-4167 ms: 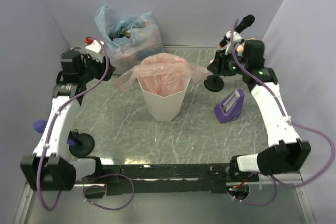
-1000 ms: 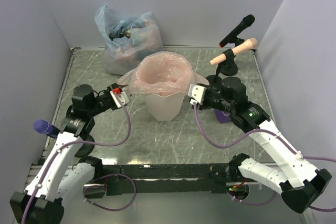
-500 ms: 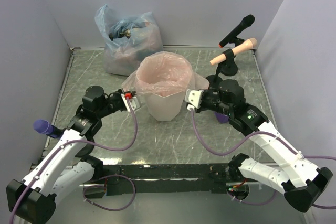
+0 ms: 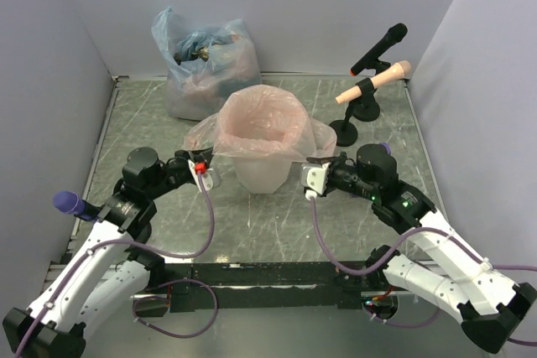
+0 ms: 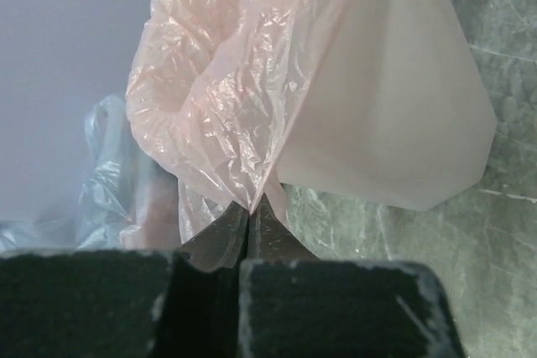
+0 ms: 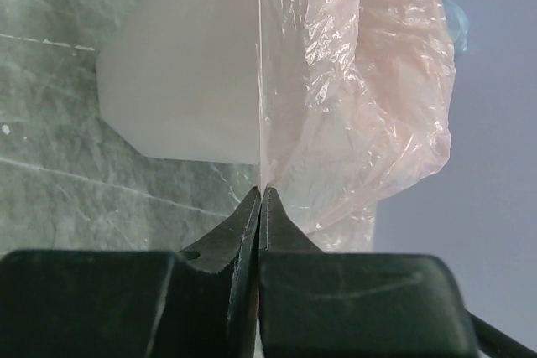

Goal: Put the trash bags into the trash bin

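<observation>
Two pinches hold the pink trash bag [image 4: 256, 123], one on each side of the white faceted trash bin [image 4: 260, 172]. The bin stands upright mid-table with the bag lining its mouth and folded over the rim. The left gripper [image 5: 252, 207] is closed tight on the film's hanging left flap, and the right gripper [image 6: 262, 194] is closed on the right flap edge. Both sit near rim height beside the bin wall, not touching it.

Bare table [image 4: 252, 224] lies open on the near side between the two arms. On the far left, the stuffed bluish bag [image 4: 201, 60] sits against the back wall, apart from the bin. On the far right, the black microphone [image 4: 388, 39] on its stand is near the right arm. Walls close off the left, far and right sides.

Half a second ago both grippers sat closer to the bin. They have since drawn nearward and outward, spreading the flaps wider. A second ago the jaws were still partly open.
</observation>
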